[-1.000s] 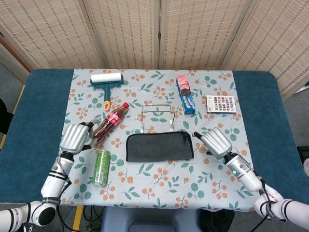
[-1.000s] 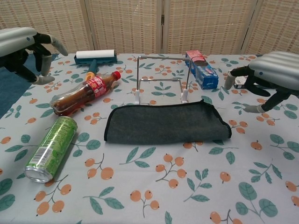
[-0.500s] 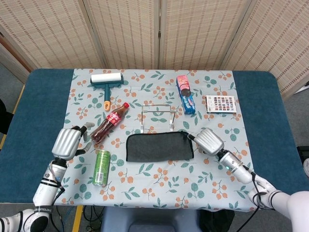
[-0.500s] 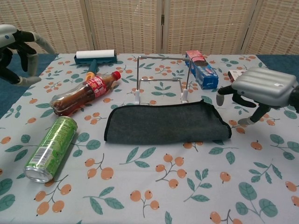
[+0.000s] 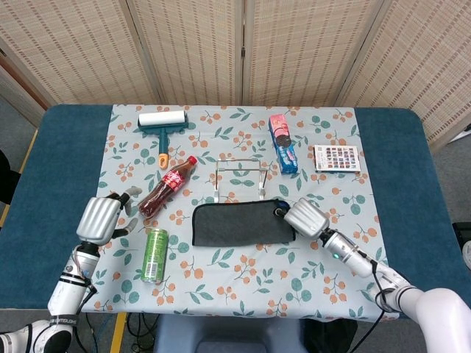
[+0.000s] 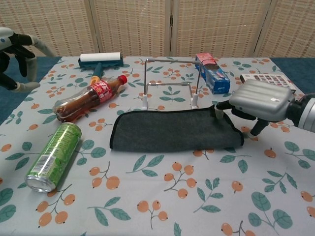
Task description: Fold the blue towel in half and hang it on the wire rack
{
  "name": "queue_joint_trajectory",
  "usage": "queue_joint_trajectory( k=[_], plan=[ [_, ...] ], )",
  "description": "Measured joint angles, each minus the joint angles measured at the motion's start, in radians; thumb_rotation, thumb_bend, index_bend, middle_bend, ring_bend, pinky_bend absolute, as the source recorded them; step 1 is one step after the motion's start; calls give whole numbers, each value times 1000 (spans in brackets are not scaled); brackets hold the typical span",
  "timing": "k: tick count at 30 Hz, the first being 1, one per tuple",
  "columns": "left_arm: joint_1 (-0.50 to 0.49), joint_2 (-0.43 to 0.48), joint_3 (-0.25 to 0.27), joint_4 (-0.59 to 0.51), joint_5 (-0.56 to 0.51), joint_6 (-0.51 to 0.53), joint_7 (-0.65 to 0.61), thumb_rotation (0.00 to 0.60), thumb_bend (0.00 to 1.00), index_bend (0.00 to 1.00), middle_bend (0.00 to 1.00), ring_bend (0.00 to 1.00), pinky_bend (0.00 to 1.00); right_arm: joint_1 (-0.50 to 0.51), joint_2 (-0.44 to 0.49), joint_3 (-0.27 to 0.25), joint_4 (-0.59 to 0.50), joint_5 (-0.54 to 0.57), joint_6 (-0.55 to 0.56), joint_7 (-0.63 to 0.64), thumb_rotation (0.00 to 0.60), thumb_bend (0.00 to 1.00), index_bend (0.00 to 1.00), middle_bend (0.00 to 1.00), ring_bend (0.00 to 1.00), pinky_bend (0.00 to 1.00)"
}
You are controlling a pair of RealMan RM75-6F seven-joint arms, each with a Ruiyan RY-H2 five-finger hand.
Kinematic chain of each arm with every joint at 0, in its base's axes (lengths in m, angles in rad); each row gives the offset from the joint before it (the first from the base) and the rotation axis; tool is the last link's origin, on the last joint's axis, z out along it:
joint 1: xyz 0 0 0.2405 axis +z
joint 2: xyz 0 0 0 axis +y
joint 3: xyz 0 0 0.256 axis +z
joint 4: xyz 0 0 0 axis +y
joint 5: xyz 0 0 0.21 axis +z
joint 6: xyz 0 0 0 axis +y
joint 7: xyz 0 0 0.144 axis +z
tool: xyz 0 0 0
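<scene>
The blue towel (image 6: 174, 130) is seen lying flat on the floral tablecloth (image 6: 197, 196), just in front of the wire rack (image 6: 170, 83) and apart from it. By its doubled edge at the right it looks already folded (this is a judgement, not something plainly shown). Its long axis runs left to right across the table, parallel to the top bar of the rack.

The right hand (image 6: 258, 101) is placed at the towel's right end, palm down, with fingertips (image 6: 218, 112) lowered onto or just above the cloth's far right corner. The fingers are parted and curled downward; no fold of cloth is seen pinched between them, so nothing is judged to be held yet, though actual contact cannot be confirmed from either view.

The left hand (image 5: 99, 218) is held well apart from the towel, off to the left beyond the cola bottle (image 5: 168, 184) and the green can (image 5: 154, 254), fingers spread and loosely bent around nothing.

The right hand is therefore much the nearer. The towel extends away from it toward the left, and the rack stands behind the towel's middle, so a grasp at this right end would leave most of the cloth trailing leftward as it is lifted.
</scene>
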Motion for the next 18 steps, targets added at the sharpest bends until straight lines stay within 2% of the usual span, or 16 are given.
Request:
queue_joint_trajectory(
  k=[13, 18],
  plan=[
    [21, 1, -4, 10, 13, -10, -17, 600, 290, 246, 568, 485, 760, 24, -31, -2, 24, 8, -16, -13, 600, 147, 382, 852, 863, 1000],
    [28, 1, -5, 11, 20, -12, -17, 600, 289, 243, 566, 483, 760, 29, -39, 1, 30, 11, -9, -5, 600, 193, 400, 858, 863, 1000]
  ],
)
